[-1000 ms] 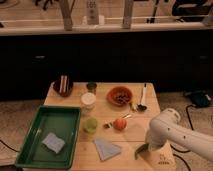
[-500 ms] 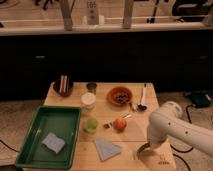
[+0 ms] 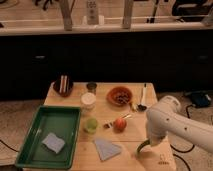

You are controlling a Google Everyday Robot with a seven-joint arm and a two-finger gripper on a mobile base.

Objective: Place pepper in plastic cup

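The pepper [image 3: 141, 147], slim, curved and dark green, hangs at the lower end of my white arm over the table's front right part. My gripper [image 3: 145, 143] is shut on its upper end and is mostly hidden by the arm's wrist. The plastic cup [image 3: 90, 124], short and translucent light green, stands upright left of the gripper, beside the green tray. An orange-red fruit [image 3: 119, 123] lies between the cup and the gripper.
A green tray [image 3: 30, 142] holding a blue sponge [image 3: 53, 142] fills the front left. A grey-blue cloth [image 3: 107, 148] lies at the front middle. Behind stand a white cup [image 3: 88, 100], a small dark cup [image 3: 91, 86], a red bowl [image 3: 120, 95], a ladle [image 3: 143, 98] and a dark bowl [image 3: 63, 86].
The arm has risen clearly, and the pepper has moved up with the gripper. Everything else on the table is where it was.
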